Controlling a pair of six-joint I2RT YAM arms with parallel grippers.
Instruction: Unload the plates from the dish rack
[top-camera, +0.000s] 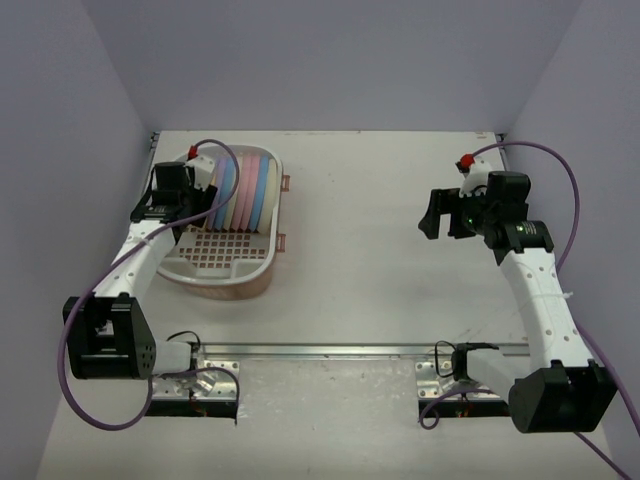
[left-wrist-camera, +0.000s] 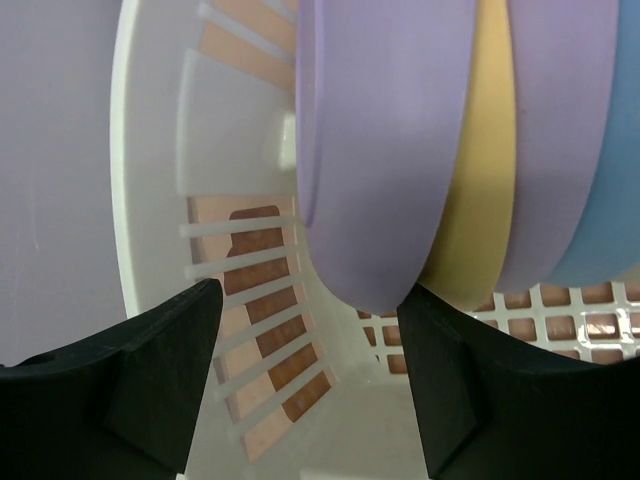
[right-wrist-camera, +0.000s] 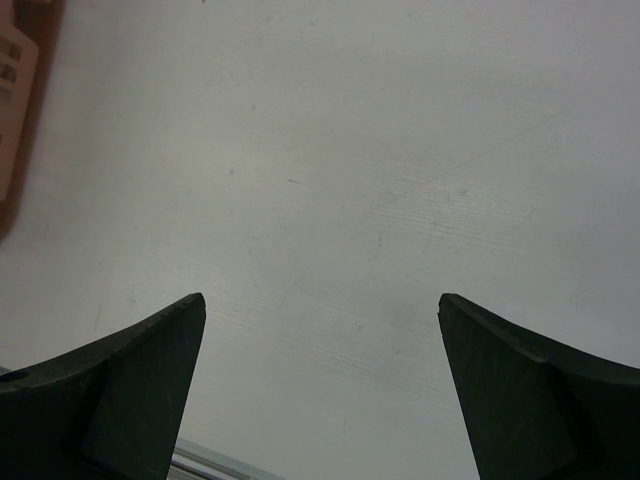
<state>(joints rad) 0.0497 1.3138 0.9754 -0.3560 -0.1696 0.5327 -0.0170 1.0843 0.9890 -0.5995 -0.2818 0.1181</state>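
The left gripper (left-wrist-camera: 310, 296) was partly open and closing inside the dish rack (left-wrist-camera: 150, 200), gripping nothing. The lavender plate (left-wrist-camera: 380, 150) hung just ahead between its fingers, with more plates (left-wrist-camera: 548, 150) to its right. The right gripper (right-wrist-camera: 320, 300) gaped empty above the table (right-wrist-camera: 350, 150), well apart from the rack.

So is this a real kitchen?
Probably not; it looks like a robot test booth: plain lavender walls, a white table with two robot arms bolted on, and one dish rack of plates.
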